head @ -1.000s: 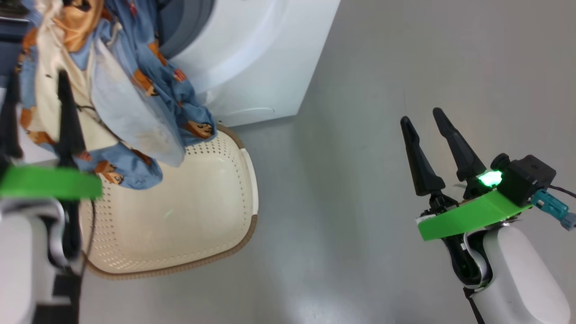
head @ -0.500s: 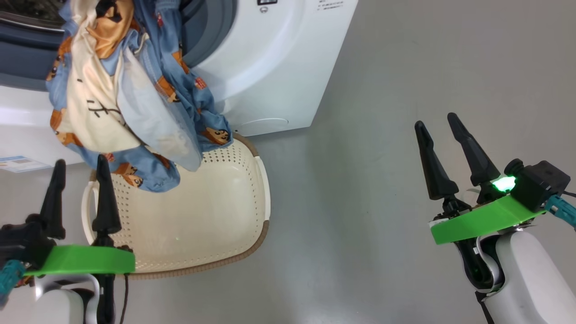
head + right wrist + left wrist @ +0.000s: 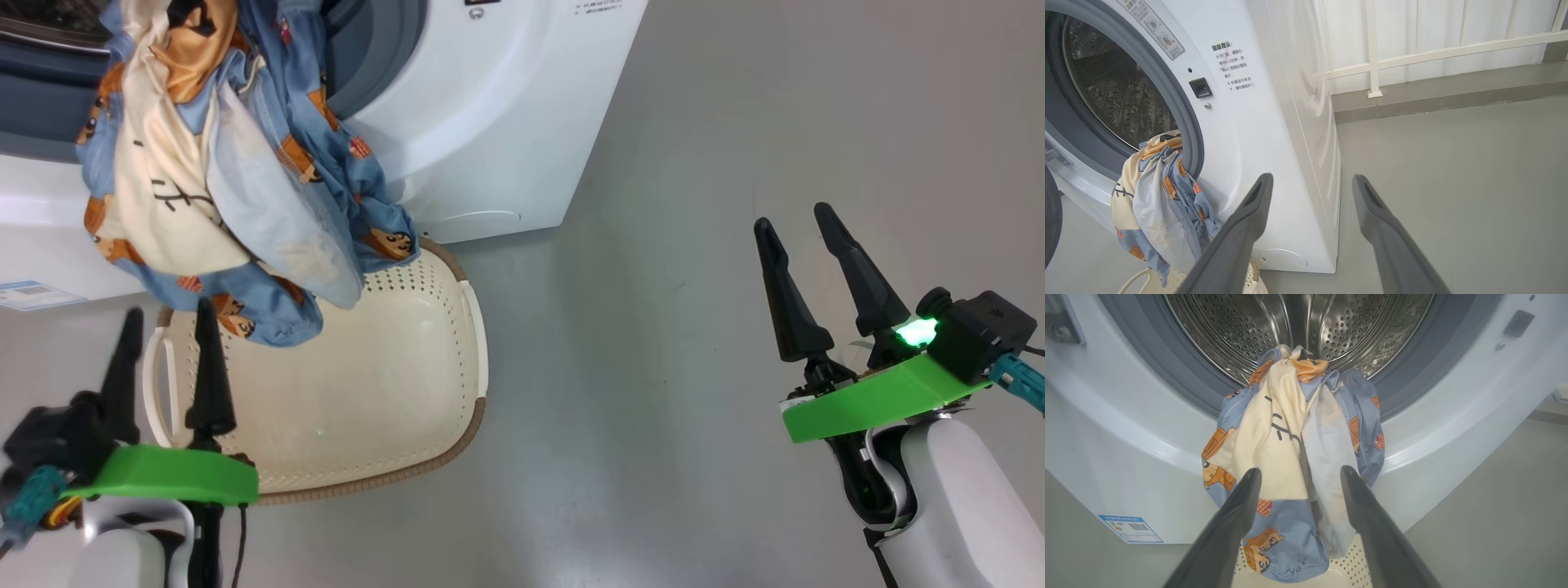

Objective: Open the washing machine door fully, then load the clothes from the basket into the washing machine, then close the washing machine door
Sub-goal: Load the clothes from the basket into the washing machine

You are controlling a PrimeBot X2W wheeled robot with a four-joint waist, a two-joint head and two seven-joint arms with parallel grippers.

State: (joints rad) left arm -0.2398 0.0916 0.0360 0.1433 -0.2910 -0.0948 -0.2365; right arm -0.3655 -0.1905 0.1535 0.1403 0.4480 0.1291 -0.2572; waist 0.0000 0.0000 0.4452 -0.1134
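Clothes [image 3: 212, 180] are hanging out of the washing machine [image 3: 490, 106]; the left tool [image 3: 167, 309] (spread and empty, like the right tool [image 3: 793, 216]) is facing them, and gripping low and pushing deep looks wisest.

L hand [image 3: 167, 310] & R hand [image 3: 792, 216] both w/ jaws wide apart, pointing fwd, well apart from each other.

Stock in front of me, counted
One washing machine [image 3: 506, 122]; one basket [image 3: 384, 392]; one bundle of clothes [image 3: 204, 188], perhaps two garments; one blue label [image 3: 33, 294]; two of mine: left gripper [image 3: 167, 309], right gripper [image 3: 792, 216].
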